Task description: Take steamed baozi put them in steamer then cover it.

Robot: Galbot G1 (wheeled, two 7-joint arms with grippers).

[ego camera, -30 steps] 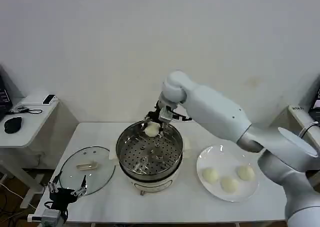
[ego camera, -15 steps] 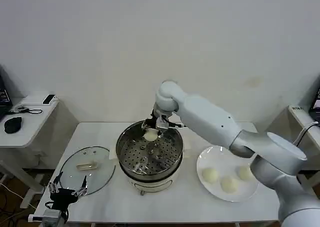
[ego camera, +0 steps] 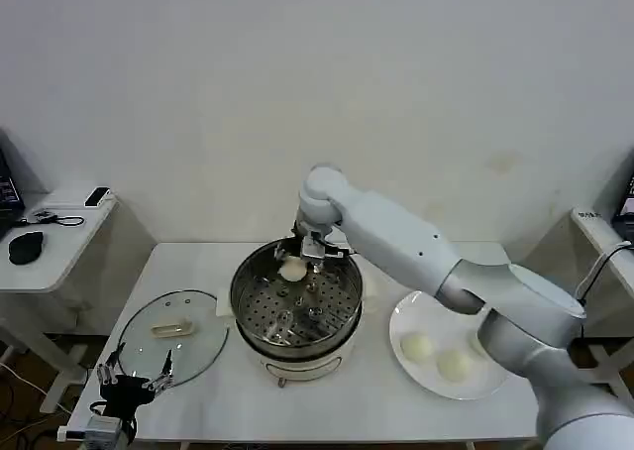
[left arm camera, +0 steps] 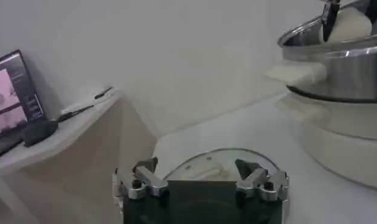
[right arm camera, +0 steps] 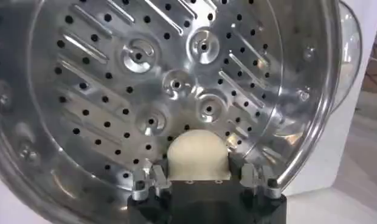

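My right gripper (ego camera: 297, 257) grips one baozi (ego camera: 293, 269) at the steamer's (ego camera: 296, 316) twelve o'clock rim. On the white table (ego camera: 178, 272), the cover (ego camera: 170, 335) lies at nine o'clock, the plate (ego camera: 448, 346) at three. Left gripper (ego camera: 127, 382) idles spread.

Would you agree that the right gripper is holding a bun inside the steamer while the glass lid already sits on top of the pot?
Not quite: the cover lies on the table left of the steamer, as the head view shows. The right gripper does hold a steamed baozi inside it.
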